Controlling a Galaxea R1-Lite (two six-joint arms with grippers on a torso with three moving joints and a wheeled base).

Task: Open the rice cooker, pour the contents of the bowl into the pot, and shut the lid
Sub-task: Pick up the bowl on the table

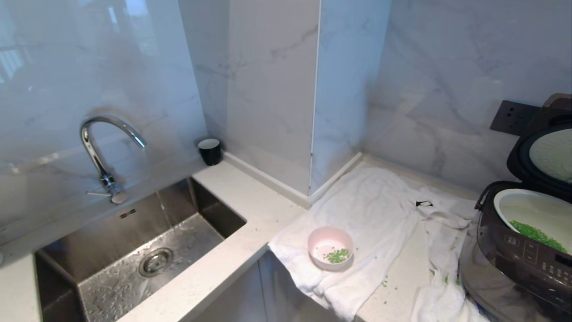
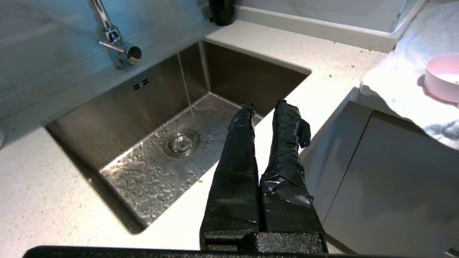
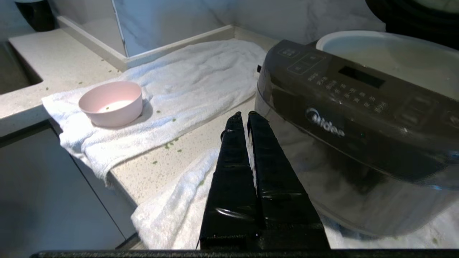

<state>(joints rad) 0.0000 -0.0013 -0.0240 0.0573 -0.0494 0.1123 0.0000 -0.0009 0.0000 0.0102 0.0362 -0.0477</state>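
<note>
The right gripper [image 3: 241, 115] has its jaws pressed together on nothing, hanging above the surface [image 3: 172, 157] edge with the rice cooker [image 3: 351, 122] just beside the tips and the pink bowl [image 3: 110, 103] on the white towel [image 3: 200, 79] well off to the other side. The left gripper [image 2: 265, 104] shows a narrow gap at its jaw tips, empty, poised over the near rim of the sink [image 2: 150, 118]. The lid [image 1: 543, 150] stands raised, and the pot [image 1: 534, 214] holds green bits.
</note>
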